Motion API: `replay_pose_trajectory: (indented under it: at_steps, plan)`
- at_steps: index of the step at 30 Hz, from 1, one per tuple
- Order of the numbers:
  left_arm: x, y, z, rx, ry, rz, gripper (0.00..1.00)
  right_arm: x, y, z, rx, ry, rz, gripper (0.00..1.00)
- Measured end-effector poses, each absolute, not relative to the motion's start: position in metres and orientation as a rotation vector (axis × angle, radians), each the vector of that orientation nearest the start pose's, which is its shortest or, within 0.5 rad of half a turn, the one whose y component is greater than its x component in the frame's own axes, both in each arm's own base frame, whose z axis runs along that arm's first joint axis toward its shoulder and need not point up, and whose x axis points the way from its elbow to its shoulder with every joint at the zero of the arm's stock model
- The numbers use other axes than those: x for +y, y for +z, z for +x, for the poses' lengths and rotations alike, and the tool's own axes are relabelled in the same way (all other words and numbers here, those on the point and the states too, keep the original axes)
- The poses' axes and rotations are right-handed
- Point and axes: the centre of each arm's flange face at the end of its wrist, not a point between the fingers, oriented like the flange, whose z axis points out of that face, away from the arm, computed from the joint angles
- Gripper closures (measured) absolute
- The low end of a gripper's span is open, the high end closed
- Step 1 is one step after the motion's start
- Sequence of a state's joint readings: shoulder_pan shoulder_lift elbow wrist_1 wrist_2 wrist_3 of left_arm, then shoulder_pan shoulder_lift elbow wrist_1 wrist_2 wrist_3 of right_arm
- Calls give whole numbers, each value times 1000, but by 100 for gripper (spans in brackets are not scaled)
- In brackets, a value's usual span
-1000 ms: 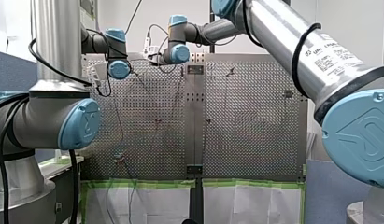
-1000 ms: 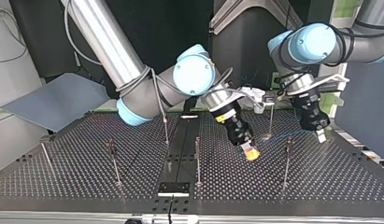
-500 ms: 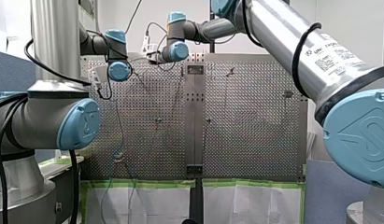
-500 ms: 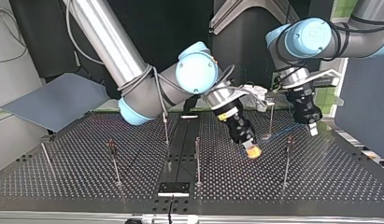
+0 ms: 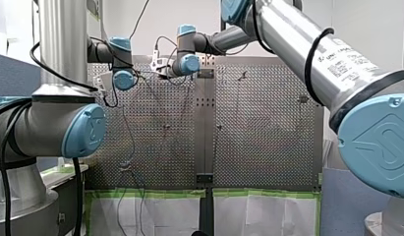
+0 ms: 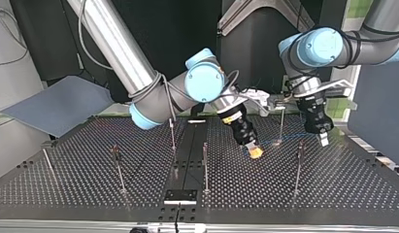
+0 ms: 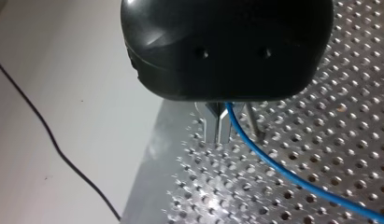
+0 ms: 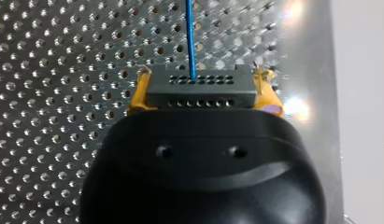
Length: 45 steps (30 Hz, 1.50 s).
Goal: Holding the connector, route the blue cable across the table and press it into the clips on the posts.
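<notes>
- Right gripper (image 8: pixel 203 88) — its yellow pads are clamped on both ends of the connector (image 8: pixel 199 95). The cable (image 8: pixel 191 37) leaves the connector's far face and runs straight ahead over the table.
- Left gripper (image 7: pixel 217 128) — its metal fingers are drawn in to a slit. The cable comes out at them and trails off low over the holes, so it looks pinched there.
- Risk: the span between the grippers passes near the posts (image 6: pixel 298 165). If it goes slack or rides low, it may catch a shaft instead of seating in a clip (image 6: pixel 300 145), which is too small to read here.
- Risk: a hard pull from the left gripper could skew the connector in the pads, or strain the cable where it enters.
- Risk: the wrists work close together, so crowding could bring them into contact.
- Table (image 6: pixel 90 184): shiny perforated metal with thin posts standing well apart across it.
- Room: a dark backdrop, with a grey panel (image 6: pixel 56 104) beside the table. White paper (image 5: pixel 155 211) edged with green tape hangs below the table in the front view.
</notes>
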State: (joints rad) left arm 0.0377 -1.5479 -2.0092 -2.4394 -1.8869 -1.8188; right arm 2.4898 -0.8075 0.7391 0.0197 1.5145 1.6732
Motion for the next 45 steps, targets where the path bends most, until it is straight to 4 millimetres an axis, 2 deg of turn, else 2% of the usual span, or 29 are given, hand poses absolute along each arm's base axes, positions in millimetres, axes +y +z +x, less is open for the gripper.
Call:
replay_pose_trajectory:
  at_steps: [6,15,23,32,35,39,45]
  plan:
    - [-78,349,488,1212,16,-433,95,-374,404,712,823,-2508,-2293,100]
    - [-66,360,509,1167,0,-405,95,-384,408,708,832,-2526,-2281,100]
    - [-60,358,526,1163,-19,-377,95,-388,408,706,839,-2531,-2283,100]
    - [-54,384,546,1092,-93,-334,95,-394,411,704,837,-2547,-2278,100]
    - [-50,386,553,1088,-105,-329,95,-394,412,703,835,-2552,-2281,100]
    - [-44,378,562,1103,-106,-322,95,-397,412,702,847,-2560,-2287,100]
    - [-38,355,575,1143,-109,-303,95,-405,412,696,901,-2586,-2320,100]
